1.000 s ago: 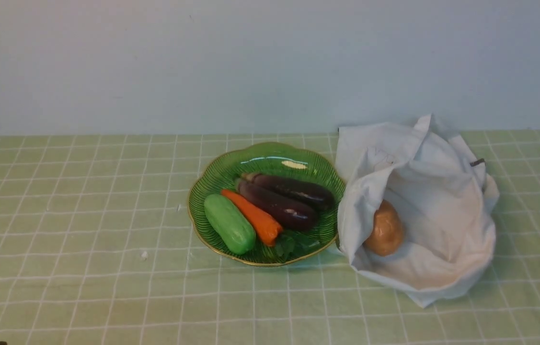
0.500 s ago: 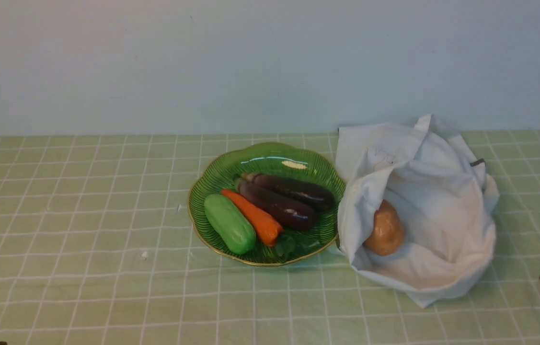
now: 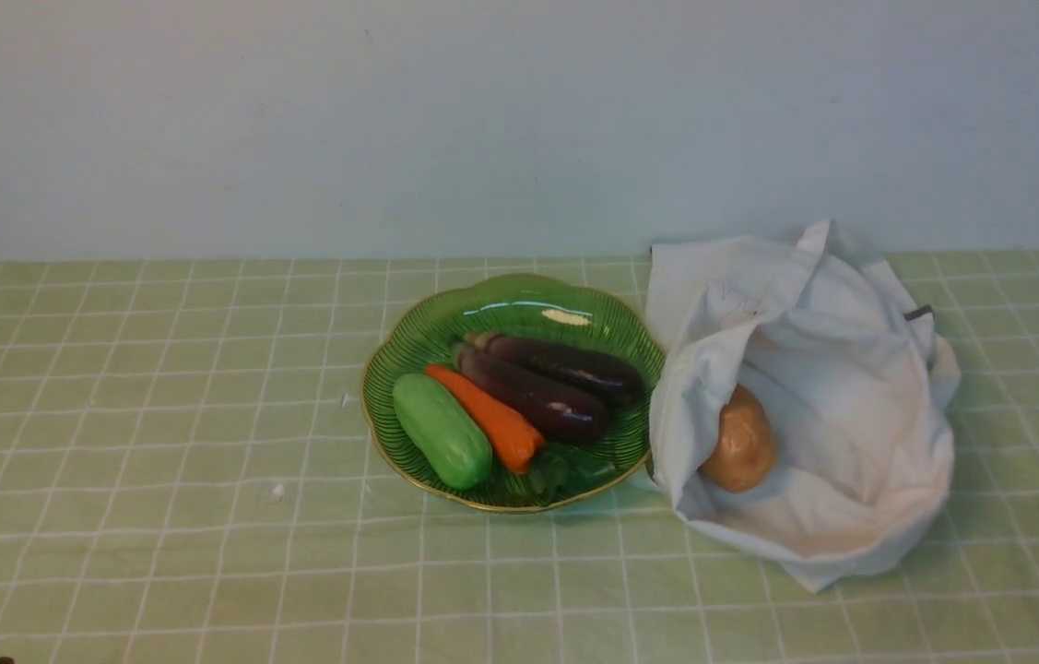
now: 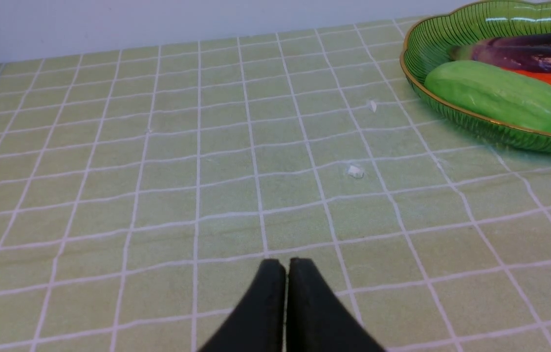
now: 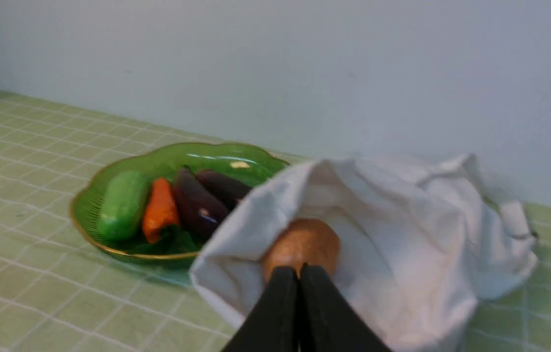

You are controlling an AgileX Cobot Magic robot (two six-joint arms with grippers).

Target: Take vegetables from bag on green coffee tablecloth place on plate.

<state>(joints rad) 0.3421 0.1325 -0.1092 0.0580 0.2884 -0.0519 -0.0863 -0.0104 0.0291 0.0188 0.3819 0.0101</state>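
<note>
While the plate (image 3: 408, 355) sits mid-cloth with a cucumber (image 3: 442, 430), a carrot (image 3: 488, 419) and two eggplants (image 3: 545, 384) lying side by side in it, its right rim touches the white bag (image 3: 851, 406). That bag lies open toward the near side, and the potato (image 3: 738, 441) rests inside against its left wall. Wide bare tablecloth (image 3: 141, 387) stretches left of the plate and along the near edge. At the near right edge only a dark bit of the right gripper (image 5: 298, 270) shows; its fingers are pressed together, empty. At the near left, the left gripper (image 4: 287, 264) is likewise clenched on nothing, above bare cloth.
</note>
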